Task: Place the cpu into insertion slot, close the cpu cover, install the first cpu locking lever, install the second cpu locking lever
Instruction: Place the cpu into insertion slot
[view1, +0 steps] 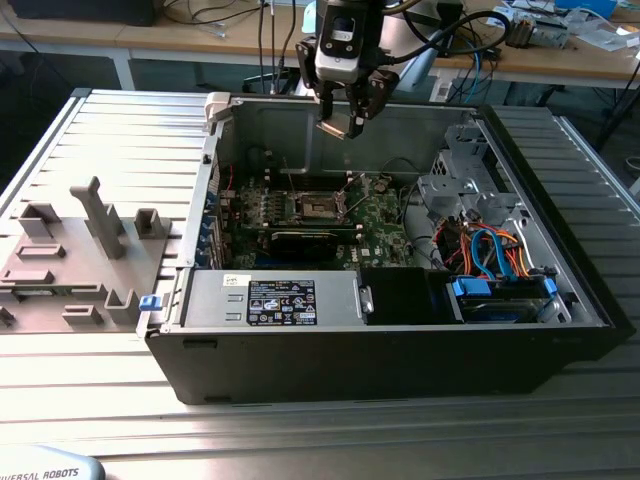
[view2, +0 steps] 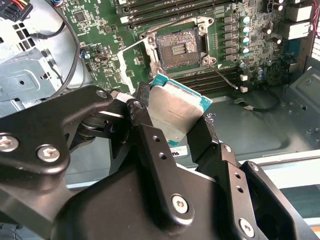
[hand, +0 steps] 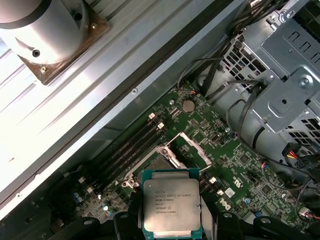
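My gripper (view1: 343, 118) hangs above the open computer case (view1: 560, 330), shut on the cpu (view1: 334, 127), a small square chip with a dull silver top. In both wrist views the cpu (view2: 176, 111) (hand: 171, 205) sits clamped by its edges between the black fingers (view2: 145, 125). The insertion slot (view2: 179, 46) (view1: 314, 206), a dark square socket on the green motherboard, lies bare below the chip. The cpu cover (hand: 194, 149) (view2: 131, 62), a thin silver frame, stands flipped open beside the socket. A thin wire locking lever (view2: 226, 78) is swung out next to the slot.
Long memory slots (hand: 127, 147) run beside the socket. A long black card (view1: 305, 240) lies in front of it. A metal drive cage (view1: 465, 185) with coloured cables (view1: 495, 250) fills the case at the exterior view's right. A grey fixture tray (view1: 70, 260) stands outside on the exterior view's left.
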